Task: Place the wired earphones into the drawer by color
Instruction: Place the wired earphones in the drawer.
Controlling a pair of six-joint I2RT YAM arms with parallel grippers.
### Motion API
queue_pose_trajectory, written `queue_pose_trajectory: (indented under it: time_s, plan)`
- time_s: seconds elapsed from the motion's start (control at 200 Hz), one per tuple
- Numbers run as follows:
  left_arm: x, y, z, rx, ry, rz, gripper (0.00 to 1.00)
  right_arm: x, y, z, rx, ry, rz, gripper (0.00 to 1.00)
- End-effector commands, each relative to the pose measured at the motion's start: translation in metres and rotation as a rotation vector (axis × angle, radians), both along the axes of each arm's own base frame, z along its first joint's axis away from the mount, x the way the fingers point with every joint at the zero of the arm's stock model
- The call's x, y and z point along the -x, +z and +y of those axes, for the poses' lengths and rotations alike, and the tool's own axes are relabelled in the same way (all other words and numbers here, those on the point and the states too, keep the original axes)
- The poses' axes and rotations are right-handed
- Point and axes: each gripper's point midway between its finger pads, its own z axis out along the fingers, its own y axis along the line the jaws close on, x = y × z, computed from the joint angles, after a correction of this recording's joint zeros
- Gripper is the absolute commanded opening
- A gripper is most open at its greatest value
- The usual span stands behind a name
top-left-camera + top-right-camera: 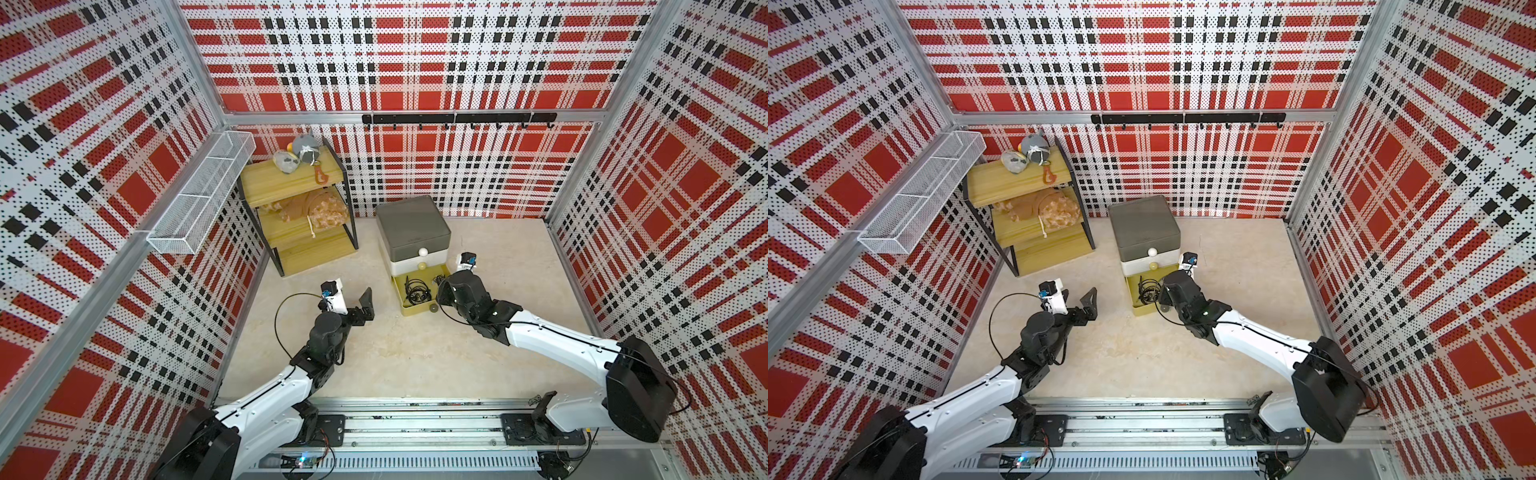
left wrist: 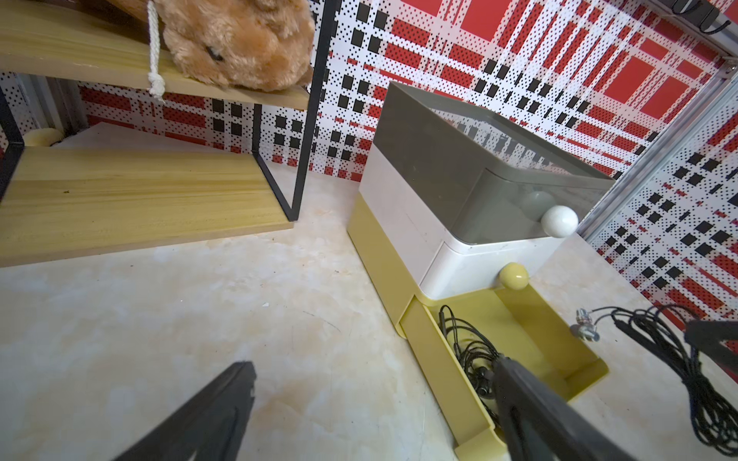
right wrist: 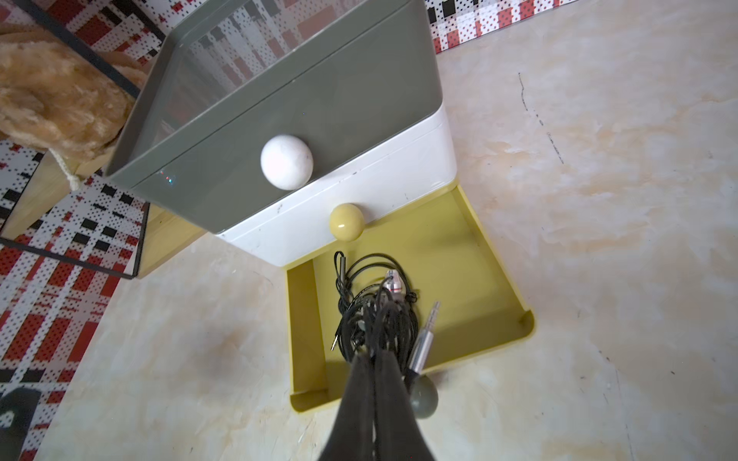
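A three-drawer box stands at mid-table, grey on top, white in the middle, yellow at the bottom. Only the yellow drawer is pulled out. Black wired earphones lie coiled inside it. My right gripper hangs over this drawer, shut on another black earphone bundle with a silver plug dangling. My left gripper stands open and empty over bare table, left of the drawer.
A wooden shelf rack with plush toys stands at the back left. A white wire basket hangs on the left wall and a black hook rail on the back wall. The drawer's grey knob sticks out in front.
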Motion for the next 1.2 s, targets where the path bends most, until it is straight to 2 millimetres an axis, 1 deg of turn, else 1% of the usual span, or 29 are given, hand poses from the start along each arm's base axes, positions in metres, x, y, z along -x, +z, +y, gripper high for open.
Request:
queue_pose_trajectory:
  time_s: [0.0,0.15,0.22,0.401,0.601,0.792,0.962,0.992,0.997,1.002,1.052,1.067,1.198]
  plan:
    - [-0.001,0.001,0.001,0.013,0.003,-0.008,0.99,-0.015,0.004,-0.003,-0.03,-0.094,-0.017,0.0]
    - [-0.001,0.002,0.002,0.013,0.009,-0.01,0.99,-0.029,-0.007,-0.006,-0.024,-0.204,0.017,0.0]
    - [-0.001,0.0,0.002,0.011,0.008,-0.007,0.99,-0.035,-0.01,-0.003,-0.021,-0.223,0.02,0.0]
    - [-0.002,0.001,0.003,0.009,0.012,-0.008,0.99,-0.049,-0.026,0.0,-0.044,-0.296,0.048,0.0]
    - [-0.001,0.001,0.003,0.012,0.013,-0.009,0.99,-0.062,-0.047,0.009,-0.051,-0.315,0.083,0.0]
    - [-0.001,0.001,0.002,0.015,0.006,-0.009,0.99,-0.068,-0.065,0.018,-0.067,-0.318,0.118,0.0]
    - [-0.001,0.002,0.002,0.016,0.005,-0.011,0.99,-0.07,-0.069,0.023,-0.078,-0.294,0.123,0.0]
    - [-0.001,0.002,0.002,0.017,0.006,-0.011,0.99,-0.071,-0.068,0.025,-0.082,-0.283,0.12,0.07]
    - [-0.001,0.002,0.002,0.018,0.006,-0.011,0.99,-0.071,-0.068,0.026,-0.084,-0.276,0.12,0.11]
    - [-0.001,0.002,0.002,0.018,0.006,-0.011,0.99,-0.071,-0.068,0.026,-0.084,-0.276,0.12,0.11]
    - [-0.001,0.002,0.002,0.017,0.004,-0.011,0.99,-0.071,-0.067,0.029,-0.098,-0.251,0.116,0.29]
    - [-0.001,0.002,0.002,0.017,0.005,-0.01,0.99,-0.072,-0.067,0.03,-0.1,-0.244,0.119,0.33]
    - [-0.001,0.001,0.002,0.018,0.006,-0.008,0.99,-0.069,-0.068,0.035,-0.114,-0.183,0.133,0.49]
